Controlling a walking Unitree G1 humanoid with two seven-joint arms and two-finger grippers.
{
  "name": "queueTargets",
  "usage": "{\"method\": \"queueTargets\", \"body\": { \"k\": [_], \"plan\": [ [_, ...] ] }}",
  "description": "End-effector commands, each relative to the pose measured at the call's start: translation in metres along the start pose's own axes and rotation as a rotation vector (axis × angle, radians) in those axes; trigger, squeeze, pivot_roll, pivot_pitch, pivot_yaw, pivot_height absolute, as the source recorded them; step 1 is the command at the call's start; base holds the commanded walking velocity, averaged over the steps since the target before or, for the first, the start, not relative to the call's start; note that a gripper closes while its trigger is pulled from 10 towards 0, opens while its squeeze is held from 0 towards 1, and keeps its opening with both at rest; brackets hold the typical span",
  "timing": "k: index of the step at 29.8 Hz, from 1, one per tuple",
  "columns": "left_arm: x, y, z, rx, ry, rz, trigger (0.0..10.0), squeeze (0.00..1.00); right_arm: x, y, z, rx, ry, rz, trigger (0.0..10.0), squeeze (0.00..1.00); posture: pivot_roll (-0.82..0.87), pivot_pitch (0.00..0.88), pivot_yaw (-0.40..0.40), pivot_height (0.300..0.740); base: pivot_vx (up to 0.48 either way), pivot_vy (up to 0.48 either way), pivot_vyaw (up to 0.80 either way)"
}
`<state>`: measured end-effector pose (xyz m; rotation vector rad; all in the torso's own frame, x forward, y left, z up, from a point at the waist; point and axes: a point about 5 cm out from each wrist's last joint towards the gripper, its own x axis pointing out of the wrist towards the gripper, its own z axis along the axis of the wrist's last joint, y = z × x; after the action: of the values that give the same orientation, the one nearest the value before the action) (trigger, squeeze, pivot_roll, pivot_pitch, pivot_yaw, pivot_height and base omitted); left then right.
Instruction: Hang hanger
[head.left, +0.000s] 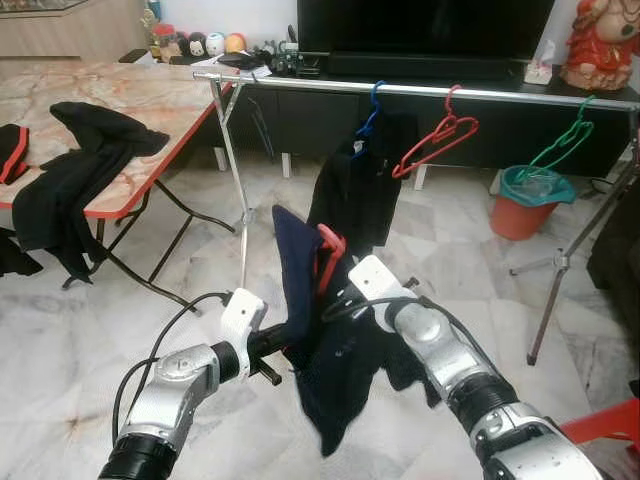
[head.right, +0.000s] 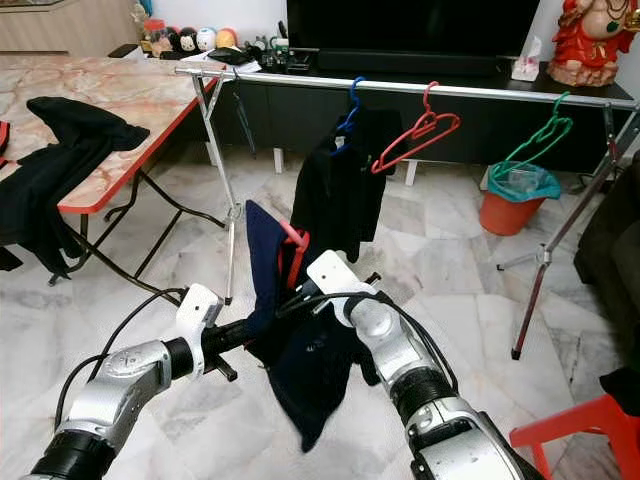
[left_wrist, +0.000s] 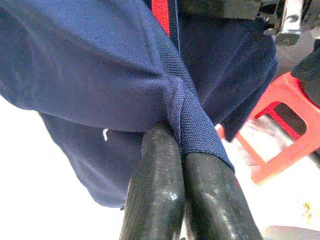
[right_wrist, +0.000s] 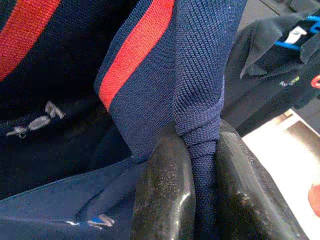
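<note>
So both grippers are pinching the navy knit shirt with red stripe (head.left: 320, 340): the left gripper (left_wrist: 180, 150) fingers are closing tight on a fold, the right gripper (right_wrist: 197, 145) likewise, probably to keep it spread over the red plastic hanger (head.left: 330, 250). It's hanging mid-air, nearer than the silver clothes rail (head.left: 420, 90), so hooking it there looks next.
</note>
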<state>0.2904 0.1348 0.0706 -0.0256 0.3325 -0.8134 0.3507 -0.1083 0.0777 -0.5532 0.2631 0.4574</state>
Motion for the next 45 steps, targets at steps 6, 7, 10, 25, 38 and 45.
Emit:
{"method": "queueTargets", "body": {
  "k": [6,7,10,25,38,45],
  "plan": [
    [0.001,-0.002,-0.007,0.041,0.045,0.009,10.0,1.0,0.001,-0.019,0.022,0.048,-0.121,-0.047,0.0,0.0,0.06,0.0,0.009,0.74,0.0,0.0,0.0],
    [0.001,-0.002,-0.007,0.04,0.044,0.009,10.0,1.0,0.001,-0.02,0.022,0.061,-0.122,-0.048,0.0,0.0,0.06,0.0,0.009,0.74,0.0,0.0,0.0],
    [0.001,-0.003,-0.007,0.042,0.045,0.006,10.0,1.0,0.001,-0.02,0.022,0.068,-0.122,-0.047,0.0,0.0,0.06,0.0,0.007,0.74,0.0,0.0,0.0],
    [0.001,0.004,-0.001,0.038,-0.013,0.095,10.0,1.0,0.001,-0.02,0.022,0.07,-0.13,-0.043,0.0,0.0,0.06,0.0,0.005,0.74,0.0,0.0,0.0],
    [-0.001,0.024,0.014,0.252,-0.064,0.363,10.0,1.0,0.002,-0.022,0.024,0.09,-0.133,-0.058,0.0,0.0,0.06,0.0,0.015,0.74,0.0,0.0,0.0],
    [0.0,0.021,0.012,0.447,-0.019,0.36,10.0,1.0,0.002,-0.025,0.026,0.085,-0.133,-0.064,0.0,0.0,0.06,0.0,0.02,0.74,0.0,0.0,0.0]
  ]
}}
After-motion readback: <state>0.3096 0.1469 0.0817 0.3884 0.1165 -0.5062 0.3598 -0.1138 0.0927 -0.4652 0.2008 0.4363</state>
